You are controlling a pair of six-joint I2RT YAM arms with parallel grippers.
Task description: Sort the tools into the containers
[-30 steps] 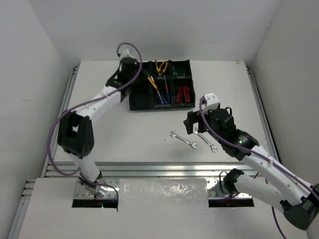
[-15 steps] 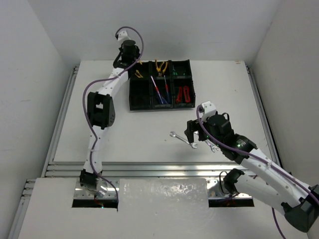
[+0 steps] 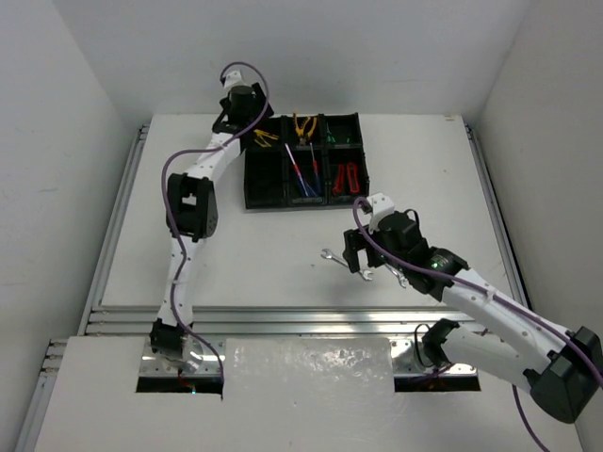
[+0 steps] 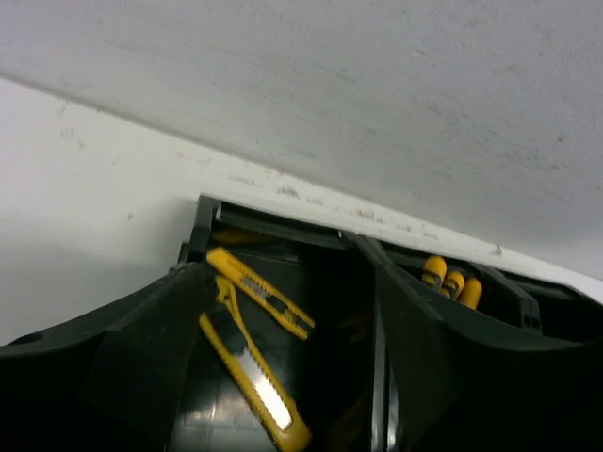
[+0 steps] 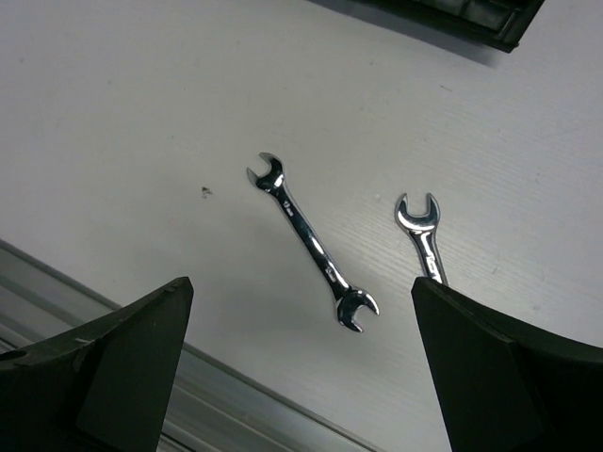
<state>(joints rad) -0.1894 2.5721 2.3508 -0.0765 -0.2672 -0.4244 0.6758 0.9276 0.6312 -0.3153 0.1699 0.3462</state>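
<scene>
On matte white table (image 5: 141, 113), slim chrome wrenches (image 5: 312, 242)

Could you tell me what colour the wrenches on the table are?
The wrenches are shiny silver; right wrist view best.

I've swung my left arm (image 3: 193, 202) out of its fold and stretched it far, to the far-left compartment of the black plastic divided tray (image 3: 247, 193). The left fingers (image 4: 141, 358), shut before, now stand apart over two yellow utility knives (image 4: 252, 292). My right fingers (image 5: 113, 367) have drifted near-left, above the left silver open-ended wrench (image 5: 311, 243) on the bench (image 5: 141, 113).
</scene>
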